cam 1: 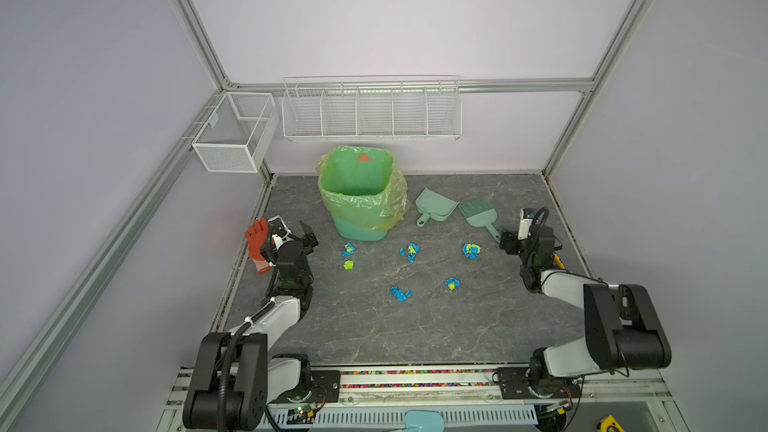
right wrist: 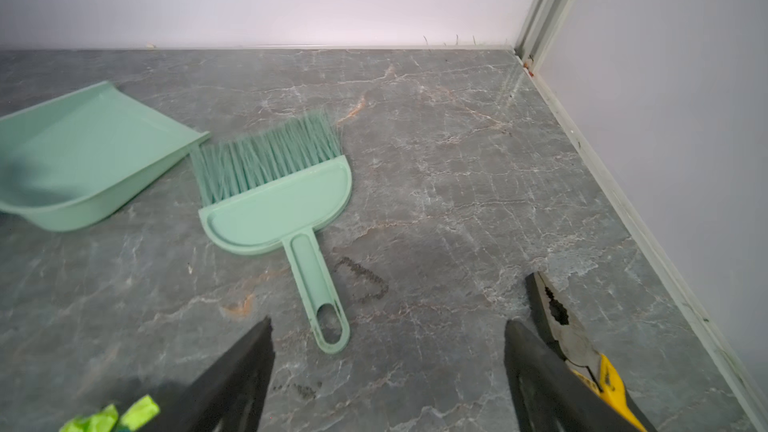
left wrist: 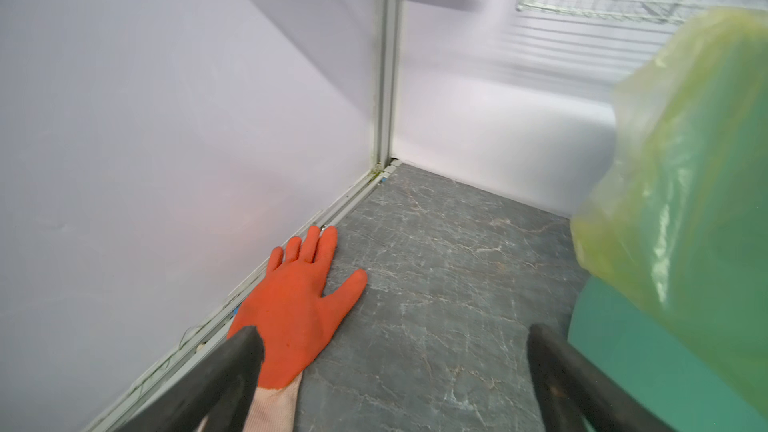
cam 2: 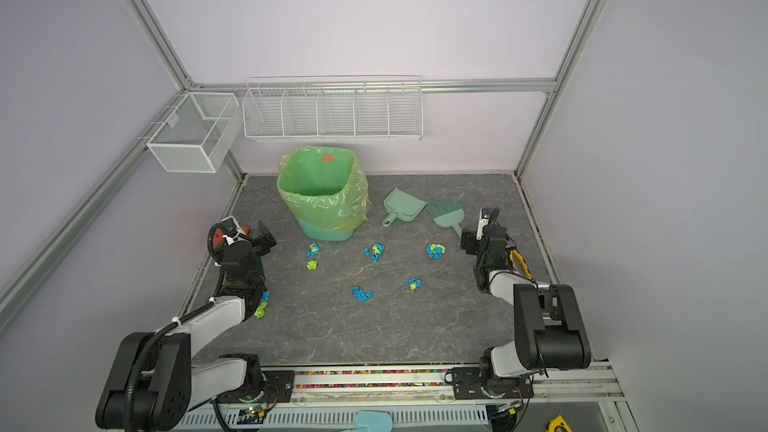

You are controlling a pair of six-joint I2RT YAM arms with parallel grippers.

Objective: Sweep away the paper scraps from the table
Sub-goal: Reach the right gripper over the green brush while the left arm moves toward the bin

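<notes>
My left claw [left wrist: 392,338] hangs near the left edge of the table [cam 1: 415,334], jaws spread wide with nothing between them. An orange glove [left wrist: 295,305] lies flat along that edge, just beside one finger. Further right, near the far edge, stands a green bin [cam 1: 359,201] lined with a yellowish bag. The paper scraps [cam 1: 411,252] — blue and lime wads — lie scattered over the middle of the table in front of the bin, and none touches a claw. One more scrap [cam 2: 262,305] peeks from under my left arm. Right of the bin lie a dustpan [cam 1: 435,206] and a brush [cam 1: 480,214], the bristles just beside the dustpan's corner. My right claw [right wrist: 390,326] is spread open too and empty — the end of the brush handle sits in the gap between its fingers, ungripped. Pliers [right wrist: 569,334] lie beside it, near the right edge.
</notes>
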